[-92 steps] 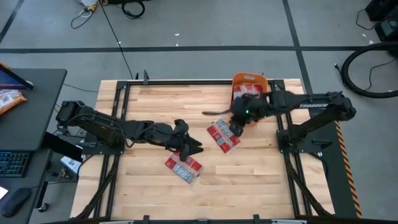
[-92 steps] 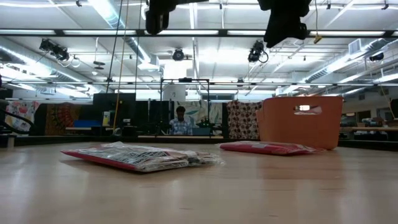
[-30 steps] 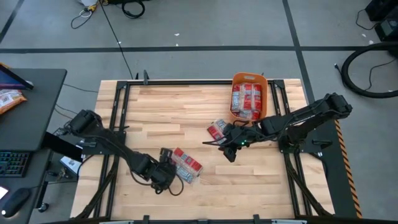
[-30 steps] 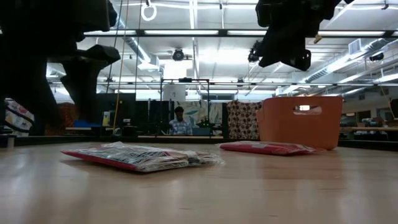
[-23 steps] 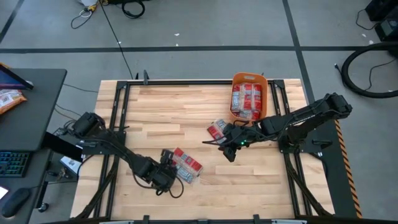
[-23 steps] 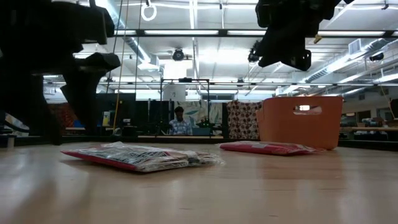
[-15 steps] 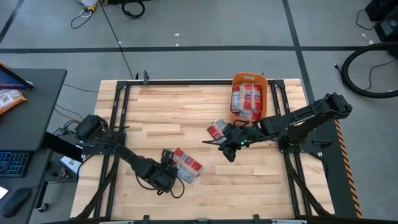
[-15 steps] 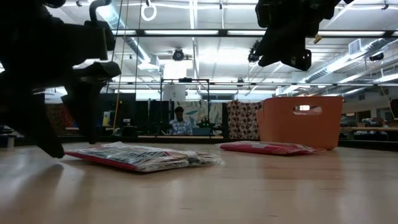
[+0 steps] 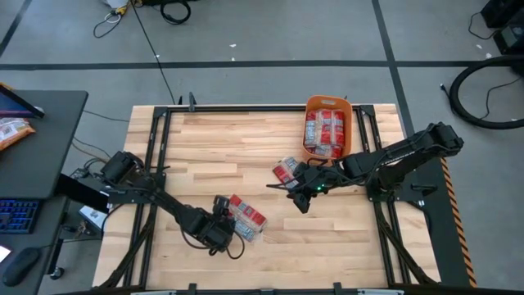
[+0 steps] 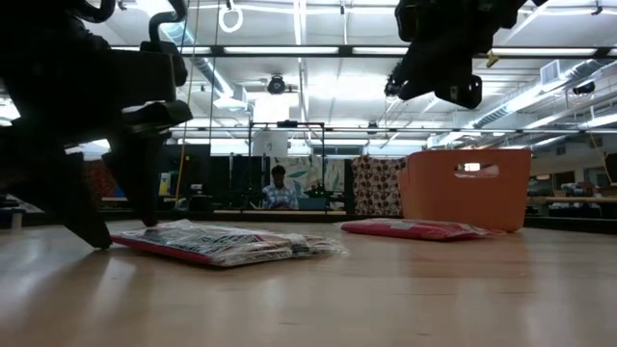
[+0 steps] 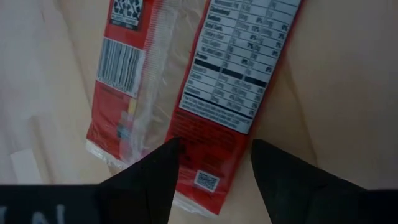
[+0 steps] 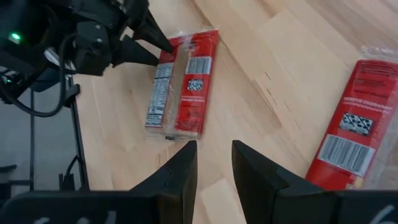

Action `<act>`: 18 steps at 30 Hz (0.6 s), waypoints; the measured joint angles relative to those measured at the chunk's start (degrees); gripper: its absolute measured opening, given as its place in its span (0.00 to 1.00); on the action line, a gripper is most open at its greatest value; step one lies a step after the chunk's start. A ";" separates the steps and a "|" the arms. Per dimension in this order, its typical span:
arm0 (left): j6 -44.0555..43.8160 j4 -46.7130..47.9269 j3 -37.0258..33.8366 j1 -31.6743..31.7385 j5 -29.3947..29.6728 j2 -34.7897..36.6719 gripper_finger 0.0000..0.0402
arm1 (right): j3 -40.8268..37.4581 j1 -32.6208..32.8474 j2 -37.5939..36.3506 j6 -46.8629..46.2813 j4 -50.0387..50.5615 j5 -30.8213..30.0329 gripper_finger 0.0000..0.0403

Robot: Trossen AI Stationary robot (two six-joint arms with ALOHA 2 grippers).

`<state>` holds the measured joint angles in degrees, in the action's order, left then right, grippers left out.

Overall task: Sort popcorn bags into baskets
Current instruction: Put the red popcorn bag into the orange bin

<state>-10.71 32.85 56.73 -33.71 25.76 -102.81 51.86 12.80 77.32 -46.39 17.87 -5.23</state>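
Left end effector point(image 11: 214, 168) lowered to the table point(image 9: 246, 152), fingers spread astride one end of a popcorn bag point(image 9: 243, 216), likely readying a pinch; bag well apart from the orange basket point(image 9: 329, 106), nearer the table's front edge; second bag point(image 9: 286, 170) near the basket; right end effector point(image 12: 214, 163) spread, empty, above the table. Label print legible only in left wrist view; basket's filled interior only from above.

Nutrition panel and barcode on popcorn bag point(image 11: 205, 87), wording unreadable.
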 joint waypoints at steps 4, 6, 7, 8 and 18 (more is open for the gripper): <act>-0.01 -0.13 0.17 0.43 0.45 -1.01 0.44 | 0.00 0.00 0.00 0.00 -0.77 0.15 0.26; -0.01 -0.23 0.26 0.39 0.74 -1.71 0.39 | 0.00 0.00 0.00 -0.02 -1.10 0.38 0.26; -0.03 -0.19 0.24 0.35 0.73 -1.92 0.36 | 0.00 0.01 0.00 -0.10 -1.15 0.42 0.26; -0.13 -0.20 0.24 0.35 0.66 -2.21 0.34 | 0.00 0.00 0.00 -0.19 -1.16 0.43 0.26; -0.64 -0.74 0.11 0.43 0.26 -2.68 0.05 | 0.00 0.01 0.00 -0.54 -1.20 0.99 0.26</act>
<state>-11.35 32.12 56.84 -33.28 26.02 -105.49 51.86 12.81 77.32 -46.93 16.67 -4.24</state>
